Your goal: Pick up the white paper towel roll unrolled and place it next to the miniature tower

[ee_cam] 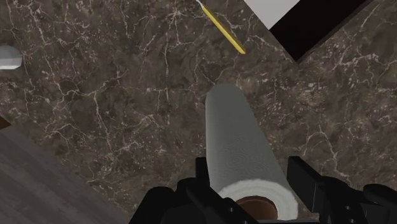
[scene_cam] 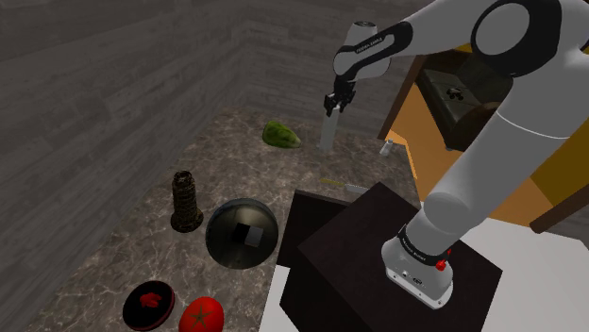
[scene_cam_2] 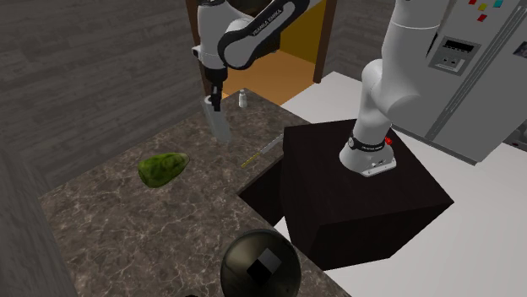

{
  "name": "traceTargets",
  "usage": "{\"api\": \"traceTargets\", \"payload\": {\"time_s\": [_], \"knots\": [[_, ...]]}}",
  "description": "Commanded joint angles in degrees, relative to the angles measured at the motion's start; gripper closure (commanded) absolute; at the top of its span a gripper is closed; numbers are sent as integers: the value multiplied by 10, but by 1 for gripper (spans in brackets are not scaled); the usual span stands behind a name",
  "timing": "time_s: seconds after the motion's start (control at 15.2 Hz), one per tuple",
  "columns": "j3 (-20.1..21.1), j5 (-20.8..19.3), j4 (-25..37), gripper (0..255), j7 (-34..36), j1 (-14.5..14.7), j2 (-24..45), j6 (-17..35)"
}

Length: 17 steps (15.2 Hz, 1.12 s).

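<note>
Shoulder view first: the arm reaches up and left from its stand [scene_cam: 396, 259], and the gripper [scene_cam: 332, 102] has its fingers clamped on the top end of the paper towel roll [scene_cam: 328, 132]. The roll is pale grey and hangs upright over the far part of the marble counter [scene_cam: 113, 255]. A green lump [scene_cam: 281, 135] lies just beside it toward this view's left. The miniature tower [scene_cam: 186, 201], a dark ribbed column, stands well apart from the roll on the near side. A dark sphere [scene_cam: 242, 233] sits next to the tower, and a red ball [scene_cam: 200, 316] lies at the bottom edge.

Over to the second exterior view: the gripper [scene_cam_2: 216, 99] points straight down, with the roll [scene_cam_2: 220, 125] tilted a little beneath it. Whether the roll's lower end clears the counter [scene_cam_2: 127, 228] is hard to call from this angle. The green lump [scene_cam_2: 163, 168] sits to this view's left, and a thin yellow stick [scene_cam_2: 253, 157] lies near the stand [scene_cam_2: 355, 211].

Now the wrist view: the black fingers [ee_cam: 202, 175] press in on either side of the roll [ee_cam: 245, 140], and its brown core shows at the gripper [ee_cam: 251, 191]. The yellow stick [ee_cam: 221, 27] lies on the marble beyond the roll's far end.
</note>
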Motion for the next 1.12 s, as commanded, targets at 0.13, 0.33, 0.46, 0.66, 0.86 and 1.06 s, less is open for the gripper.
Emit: {"api": "traceTargets", "payload": {"time_s": [0.13, 0.33, 0.46, 0.66, 0.86, 1.06], "knots": [[0, -2, 16, 255, 1, 1, -15, -31], [0, -4, 28, 255, 1, 1, -26, -53], [1, -5, 36, 255, 1, 1, -32, -68], [1, -6, 49, 255, 1, 2, -42, -91], [1, -7, 64, 255, 1, 2, -50, -113], [2, -8, 79, 255, 1, 2, -57, -136]]}}
